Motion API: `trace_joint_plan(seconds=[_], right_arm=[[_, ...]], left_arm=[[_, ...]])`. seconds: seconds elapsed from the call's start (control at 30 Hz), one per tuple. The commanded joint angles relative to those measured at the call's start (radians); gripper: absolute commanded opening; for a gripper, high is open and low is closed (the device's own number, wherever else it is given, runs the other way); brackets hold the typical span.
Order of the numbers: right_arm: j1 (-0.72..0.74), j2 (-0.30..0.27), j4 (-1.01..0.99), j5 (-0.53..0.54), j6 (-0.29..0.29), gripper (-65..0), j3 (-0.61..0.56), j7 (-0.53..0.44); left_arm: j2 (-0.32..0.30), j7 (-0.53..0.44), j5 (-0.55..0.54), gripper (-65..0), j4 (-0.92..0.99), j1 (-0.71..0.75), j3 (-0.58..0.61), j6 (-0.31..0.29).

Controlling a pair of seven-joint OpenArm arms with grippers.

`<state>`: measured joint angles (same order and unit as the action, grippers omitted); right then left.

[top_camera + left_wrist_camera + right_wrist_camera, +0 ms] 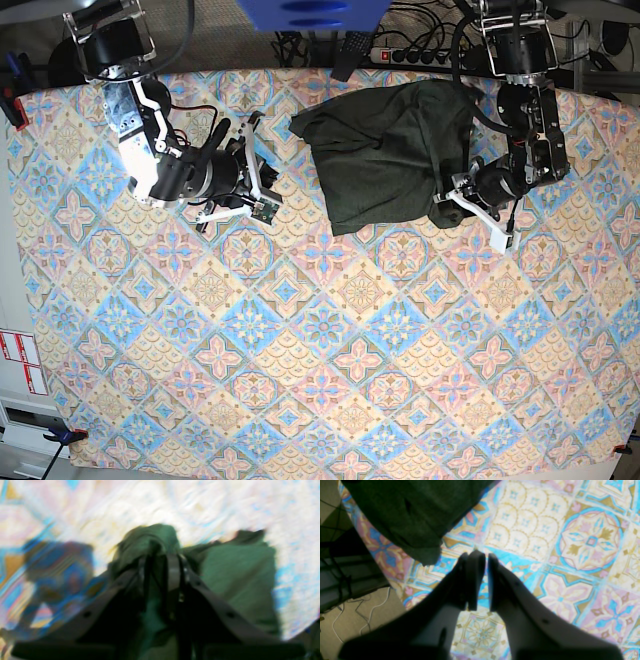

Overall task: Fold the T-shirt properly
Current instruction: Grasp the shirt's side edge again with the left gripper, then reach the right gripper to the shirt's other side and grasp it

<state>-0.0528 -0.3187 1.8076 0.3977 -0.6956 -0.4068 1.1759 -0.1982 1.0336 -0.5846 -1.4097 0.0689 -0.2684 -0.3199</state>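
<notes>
Right gripper [255, 185] over far half of bench [300, 400], a little left of middle: fingers nearly together, holding nothing, just beside shirt.

T-shirt [385, 160], dark green, bunched by far edge, toward right.

Left gripper [455, 200] at shirt's right side: fingers pinching cloth.

Could go wrong, I think: only one side held, so pull drags whole shirt into lump, or cloth slips out.

No writing to read.

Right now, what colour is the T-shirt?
Plain dark olive-green knit T-shirt, no print; clearest in the base view.
</notes>
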Motion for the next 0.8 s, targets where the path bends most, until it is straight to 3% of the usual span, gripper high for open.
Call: trace_joint_plan(seconds=[0.0,0.13,0.33,0.53,0.63,0.77], right_arm=[[0.012,-0.006,0.021,0.013,-0.003,-59.0,0.004,-0.014],[0.012,-0.006,0.021,0.013,-0.003,-59.0,0.004,-0.014],[0.014,-0.004,0.019,0.013,-0.003,-59.0,0.003,-0.014],[0.014,-0.003,0.019,0.014,-0.003,-59.0,-0.011,-0.004],[0.018,-0.001,0.017,0.01,-0.003,-59.1,-0.097,-0.012],[0.023,0.006,0.007,-0.098,-0.003,-60.8,-0.157,-0.018]], left_arm=[[-0.011,-0.003,0.036,-54.1,-0.004,0.004,-0.061,-0.003],[-0.01,0.001,0.062,-54.1,0.027,0.027,-0.139,-0.003],[-0.037,-0.006,0.041,-54.2,0.022,0.064,-0.145,-0.011],[-0.054,0.003,-0.15,-54.2,-0.138,0.154,-0.137,-0.014],[-0.06,0.003,-0.245,-54.2,-0.276,0.251,-0.134,-0.014],[-0.085,0.003,-0.283,-55.3,-0.415,0.346,-0.075,-0.014]])
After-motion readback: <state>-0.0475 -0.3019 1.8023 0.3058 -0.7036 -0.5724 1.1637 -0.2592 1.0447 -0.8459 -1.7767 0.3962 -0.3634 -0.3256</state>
